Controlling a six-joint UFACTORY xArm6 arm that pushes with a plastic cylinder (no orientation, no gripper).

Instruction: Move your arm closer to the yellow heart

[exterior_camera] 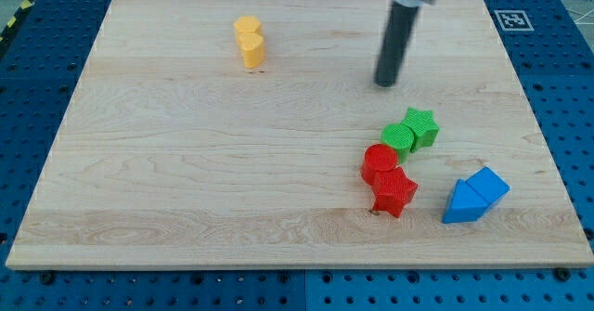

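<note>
Two yellow blocks stand touching at the view's upper left: one [246, 26] nearer the top and one [252, 50] just below it; I cannot tell which is the heart. My tip [385, 82] rests on the board in the upper right of middle, about 145 pixels to the right of the yellow pair and slightly lower. The rod [397, 37] rises from it toward the view's top edge. The tip touches no block.
A green circle [399, 138] and green star [422, 126] sit below my tip. A red circle [379, 161] and red star [394, 191] lie below those. Two blue blocks [461, 202] [488, 185] lie at lower right. The wooden board [186, 190] sits on a blue perforated table.
</note>
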